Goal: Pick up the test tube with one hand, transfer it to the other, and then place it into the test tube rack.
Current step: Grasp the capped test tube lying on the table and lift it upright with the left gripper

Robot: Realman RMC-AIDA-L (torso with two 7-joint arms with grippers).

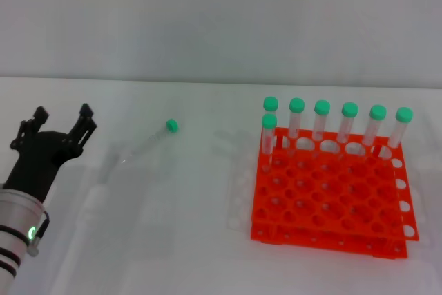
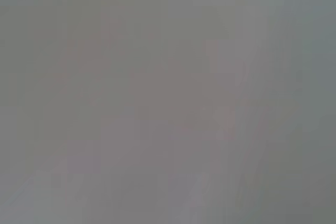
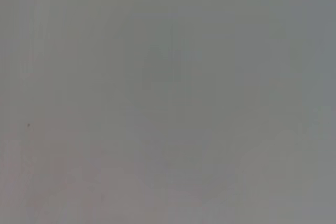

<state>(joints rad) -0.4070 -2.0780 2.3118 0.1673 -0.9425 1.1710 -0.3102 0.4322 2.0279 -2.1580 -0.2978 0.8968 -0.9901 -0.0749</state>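
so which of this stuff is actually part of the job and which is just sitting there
Part of the job:
- test tube lying loose on the table
- orange test tube rack
- left gripper, open, short of the tube

Just sitting there:
- seven capped tubes already standing along the rack's far side
- white table

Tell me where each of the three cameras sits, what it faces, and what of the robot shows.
Head view: from the robot's head, looking forward and down at the white table, the lying test tube, the test tube rack; the open left gripper shows.
Left wrist view: only blank grey, no fingers.
Right wrist view: likewise blank grey.
Shared: both wrist views show the same featureless grey.
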